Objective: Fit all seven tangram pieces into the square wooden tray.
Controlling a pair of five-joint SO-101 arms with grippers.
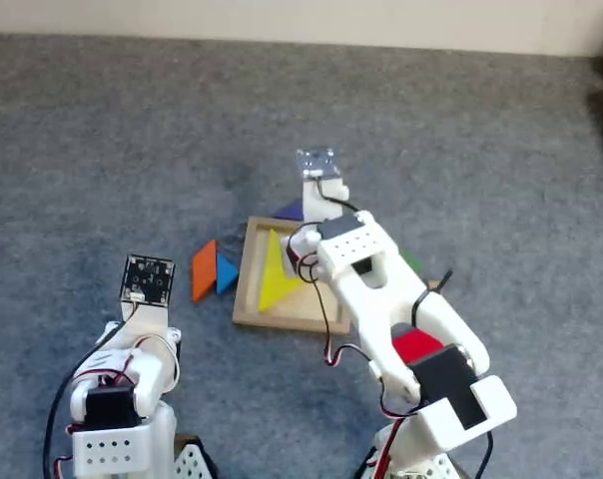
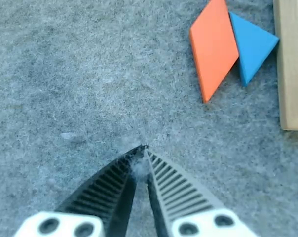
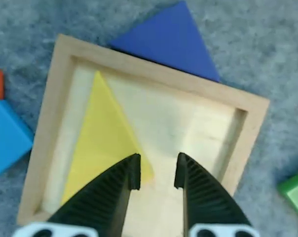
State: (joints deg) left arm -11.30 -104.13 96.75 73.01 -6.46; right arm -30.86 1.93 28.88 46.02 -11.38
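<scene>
The right hand (image 3: 157,170), partly open and empty over the tray (image 3: 48,118), could knock the yellow triangle (image 3: 99,143) askew if lowered.

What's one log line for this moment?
left end effector: shut, over carpet | right end effector: partly open, above tray | yellow triangle: in tray | orange piece: outside tray
</scene>
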